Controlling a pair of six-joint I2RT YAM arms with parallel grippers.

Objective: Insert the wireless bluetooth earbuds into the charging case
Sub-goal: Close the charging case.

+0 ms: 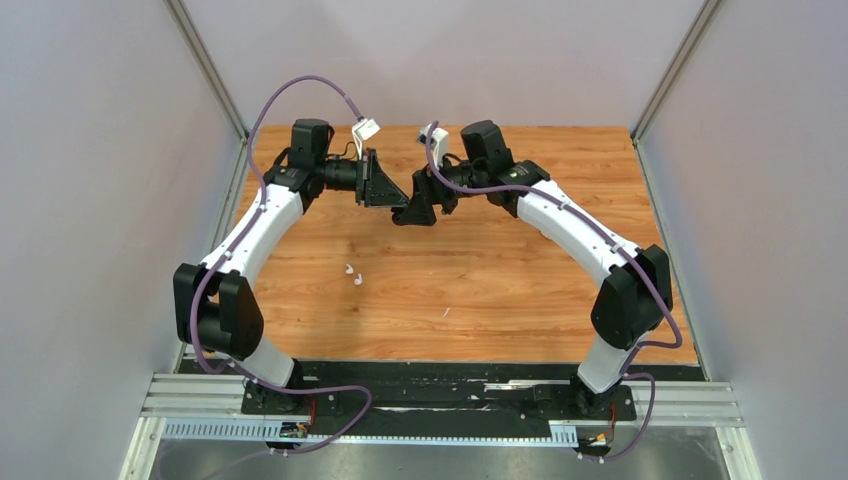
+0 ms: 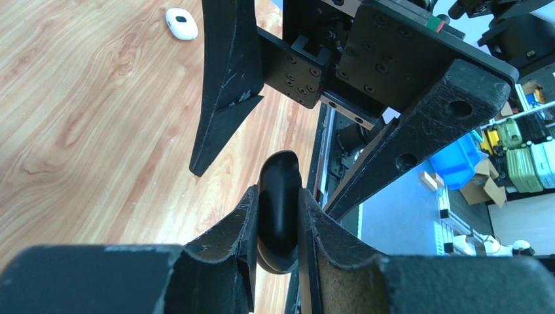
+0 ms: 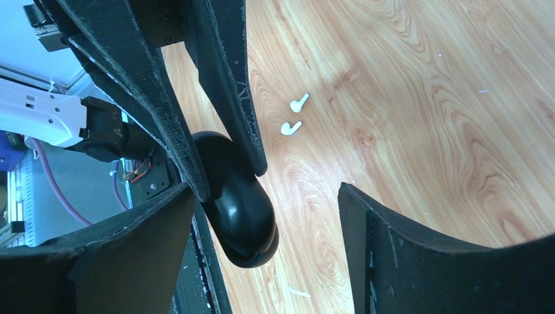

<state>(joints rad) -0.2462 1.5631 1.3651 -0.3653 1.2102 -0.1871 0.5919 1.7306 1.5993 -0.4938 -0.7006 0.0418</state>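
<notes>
Closest to the left wrist camera, the left fingers (image 2: 313, 226) are clamped shut on a glossy black charging case (image 2: 280, 196). The case stands edge-on between their pads, lifted off the desk (image 2: 98, 118); whether its lid is open I cannot tell from these angles. The right fingers (image 3: 373, 222) are spread wide and grip nothing, one reaching to each side of that case. In the overhead frame both pairs meet at the upper middle, near the far edge of the desk. Grey walls (image 1: 90, 220) close the desk on the left, the right and the rear. A metal rail (image 1: 200, 395) carrying the arm bases runs along the bottom. Between the two curved arms the wood lies open. The only things there are two white earbuds (image 3: 299, 102), side by side and close but not touching. They lie a little left of centre in the overhead frame, well apart from the walls and the arms. One white charging case (image 2: 181, 23) lies flat at the upper left of the left wrist frame, well apart from the fingers. The count is two earbuds, both white, and two cases, one black and one white.
</notes>
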